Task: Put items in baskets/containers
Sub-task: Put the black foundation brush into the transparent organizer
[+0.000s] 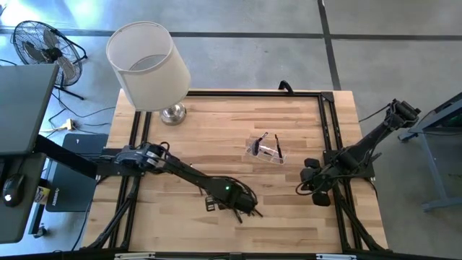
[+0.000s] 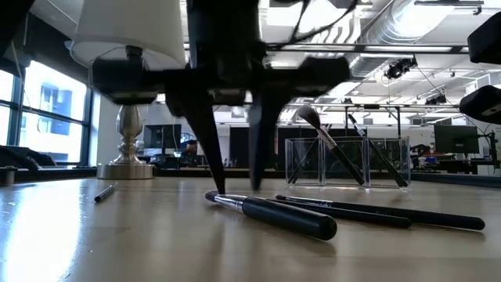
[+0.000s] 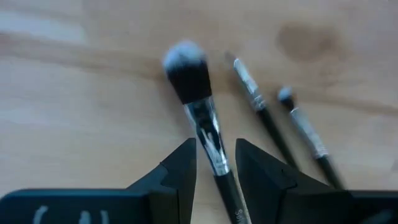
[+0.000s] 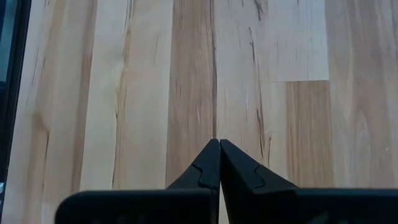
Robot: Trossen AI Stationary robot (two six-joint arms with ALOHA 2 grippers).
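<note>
- Clear box [image 1: 266, 149] sits on the bench [image 1: 216, 130], right of centre, between my two arms. Seen level, two brushes stand tilted inside it: one with a fluffy head [image 2: 325, 142] and one slimmer [image 2: 376, 153], both leaning against the walls.
- Three brushes lie loose on the bench near its front edge, well apart from the box. Thick-handled brush [image 3: 202, 118] has a dark head with pale tip and a bright metal ferrule; two slimmer brushes [image 3: 258, 106] [image 3: 308, 134] lie just beside it, roughly parallel.
- One small dark stick-like item [image 2: 103, 193] lies alone on the bench near the lamp base; too small to tell what it is.
- Faint marks show on the thick brush's handle; not readable.
- My left jaws [image 3: 214, 165] are part open, pointing straight down, one finger either side of the thick brush's handle just behind the ferrule. Tips are at or very near the bench; I cannot tell whether they touch the handle.
- Left arm reaches from the left edge across to the front middle of the bench.
- My right jaws [image 4: 219, 163] are closed on nothing, hanging over bare wood at the right edge of the bench.
- Lamp [image 1: 148, 68] with white shade stands at the far left corner.
</note>
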